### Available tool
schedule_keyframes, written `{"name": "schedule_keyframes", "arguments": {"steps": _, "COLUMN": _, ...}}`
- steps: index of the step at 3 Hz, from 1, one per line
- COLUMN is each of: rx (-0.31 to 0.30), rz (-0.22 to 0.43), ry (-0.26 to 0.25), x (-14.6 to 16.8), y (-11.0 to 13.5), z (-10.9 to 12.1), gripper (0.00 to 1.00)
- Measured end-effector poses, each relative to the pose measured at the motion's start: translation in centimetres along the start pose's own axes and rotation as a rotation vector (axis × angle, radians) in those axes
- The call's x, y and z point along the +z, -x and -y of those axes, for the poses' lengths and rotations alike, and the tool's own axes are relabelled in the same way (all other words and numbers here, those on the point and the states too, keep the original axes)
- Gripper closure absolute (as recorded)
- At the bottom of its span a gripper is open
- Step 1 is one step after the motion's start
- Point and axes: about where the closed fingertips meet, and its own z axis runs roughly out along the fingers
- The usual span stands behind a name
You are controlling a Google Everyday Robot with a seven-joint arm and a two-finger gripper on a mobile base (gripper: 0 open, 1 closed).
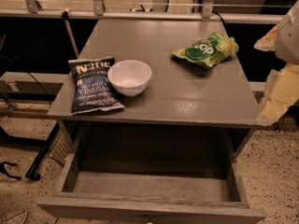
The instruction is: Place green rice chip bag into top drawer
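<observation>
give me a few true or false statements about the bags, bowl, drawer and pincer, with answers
1. The green rice chip bag lies inside the top drawer. False: it lies on the table, toward the far right.
2. The top drawer is pulled open. True.
3. The white bowl sits beside the blue chip bag. True.
4. The pincer holds the green rice chip bag. False: it is at the right edge of view, apart from the bag.
</observation>
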Motion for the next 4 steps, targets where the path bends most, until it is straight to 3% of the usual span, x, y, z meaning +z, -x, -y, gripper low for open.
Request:
{"name": "schedule_keyframes", "arguments": {"steps": 1, "rx": 0.000, "rz": 0.000, "ry": 0.000, "x": 0.0, "y": 0.0, "z": 0.0, "gripper": 0.00}}
{"name": "schedule_keyframes", "arguments": {"steps": 3, "rx": -0.015, "rz": 0.150, "ry": -0.087, "x": 2.3, "y": 4.1, "z": 5.4, "gripper": 0.00}}
{"name": "schedule_keyframes", "arguments": {"steps": 4, "rx": -0.019, "rz": 0.217, "ry": -0.130, "x": 5.0, "y": 6.9, "z": 8.7, "gripper": 0.00}}
